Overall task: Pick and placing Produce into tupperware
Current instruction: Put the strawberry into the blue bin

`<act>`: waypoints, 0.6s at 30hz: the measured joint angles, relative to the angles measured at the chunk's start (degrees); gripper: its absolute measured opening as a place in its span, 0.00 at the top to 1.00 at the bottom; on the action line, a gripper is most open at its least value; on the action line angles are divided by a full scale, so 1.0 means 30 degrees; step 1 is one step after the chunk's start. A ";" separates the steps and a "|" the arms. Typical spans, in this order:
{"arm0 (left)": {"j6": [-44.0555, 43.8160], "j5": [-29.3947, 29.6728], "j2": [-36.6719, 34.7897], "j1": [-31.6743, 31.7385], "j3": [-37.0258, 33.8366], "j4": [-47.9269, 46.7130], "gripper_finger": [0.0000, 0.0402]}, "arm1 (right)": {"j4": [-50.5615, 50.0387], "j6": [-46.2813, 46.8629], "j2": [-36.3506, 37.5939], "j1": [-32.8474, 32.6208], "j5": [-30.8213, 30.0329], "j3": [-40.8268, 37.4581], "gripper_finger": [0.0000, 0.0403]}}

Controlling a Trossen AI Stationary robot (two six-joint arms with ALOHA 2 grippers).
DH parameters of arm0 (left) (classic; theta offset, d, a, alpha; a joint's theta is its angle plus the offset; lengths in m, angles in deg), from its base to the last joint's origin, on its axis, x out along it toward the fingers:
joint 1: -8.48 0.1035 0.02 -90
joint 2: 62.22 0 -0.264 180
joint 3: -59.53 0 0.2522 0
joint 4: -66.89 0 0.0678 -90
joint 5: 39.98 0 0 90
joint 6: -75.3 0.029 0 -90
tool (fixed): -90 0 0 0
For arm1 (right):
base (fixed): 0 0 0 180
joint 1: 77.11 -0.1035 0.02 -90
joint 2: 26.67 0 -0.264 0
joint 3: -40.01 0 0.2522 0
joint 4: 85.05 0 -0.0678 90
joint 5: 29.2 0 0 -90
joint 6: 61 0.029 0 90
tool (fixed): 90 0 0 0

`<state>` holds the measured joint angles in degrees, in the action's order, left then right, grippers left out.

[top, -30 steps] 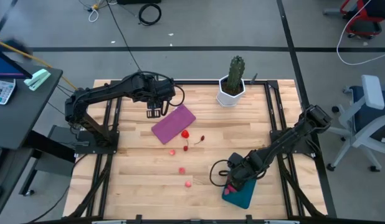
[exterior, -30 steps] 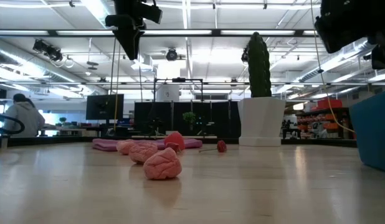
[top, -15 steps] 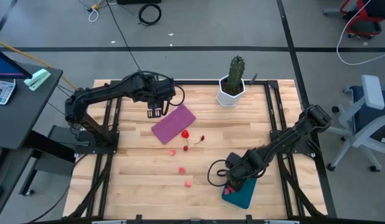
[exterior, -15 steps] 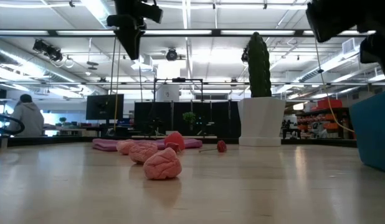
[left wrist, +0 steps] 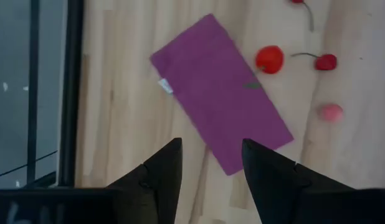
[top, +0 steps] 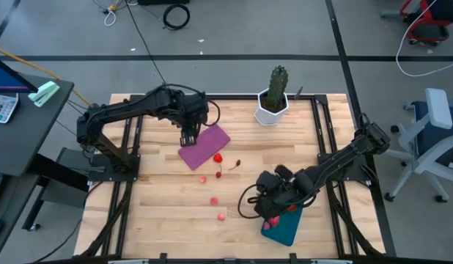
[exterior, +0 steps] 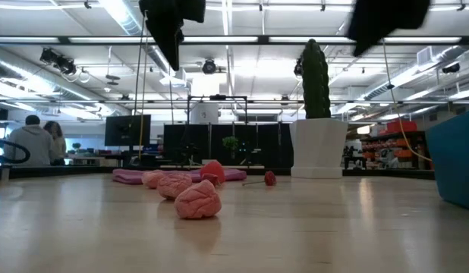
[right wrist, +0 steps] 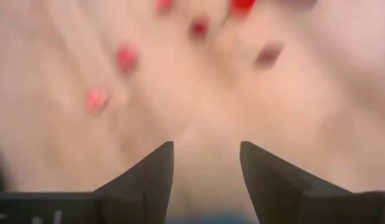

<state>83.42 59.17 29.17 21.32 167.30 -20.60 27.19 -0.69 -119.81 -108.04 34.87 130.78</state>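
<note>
Since a moment ago, the right gripper (top: pixel 264 207) has been swung off the tupperware (top: pixel 284 227) toward the produce (top: pixel 221 216), jaws apart; the left gripper (top: pixel 188 138), open, hangs over the purple rectangle (top: pixel 204 146).

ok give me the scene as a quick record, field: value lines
left claw: open, empty, above the purple mat
right claw: open, empty, by the tupperware
tupperware: near table edge, right side, something red at its rim
loose produce: red piece at the mat's edge, pink pieces mid-table
cactus: far edge, in white pot
</note>
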 joint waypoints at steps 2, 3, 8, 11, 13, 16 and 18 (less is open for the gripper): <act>0.0000 -0.0057 0.0203 -0.0314 0.0001 0.0026 0.57 | 0.0104 -0.1663 0.0005 0.0257 -0.2042 0.0279 0.52; 0.0000 -0.0057 0.0342 -0.0528 0.0008 0.0097 0.57 | 0.0168 -0.2364 0.0007 0.0479 -0.2774 0.0350 0.52; 0.0114 -0.0144 0.0686 -0.1618 -0.1246 0.1742 0.57 | 0.0321 -0.3628 0.0007 0.1828 -0.4248 0.0444 0.52; 0.1317 -0.0174 0.0699 -0.2180 -0.3007 0.3692 0.57 | 0.0372 -0.3498 0.0007 0.2586 -0.4350 0.0444 0.52; 0.2518 -0.0194 0.0696 -0.2406 -0.4387 0.5749 0.57 | 0.0403 -0.3483 0.0007 0.2939 -0.4458 0.0444 0.52; 0.4176 -0.0191 0.0716 -0.2461 -0.6110 0.8338 0.57 | 0.0430 -0.3475 0.0007 0.3336 -0.4525 0.0444 0.52; 0.4854 -0.0138 0.0716 -0.2445 -0.7002 0.9844 0.57 | 0.0437 -0.3475 0.0007 0.3455 -0.4528 0.0444 0.52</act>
<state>97.98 58.75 31.32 13.99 146.30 8.93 28.50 -11.11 -119.79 -97.68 21.29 132.11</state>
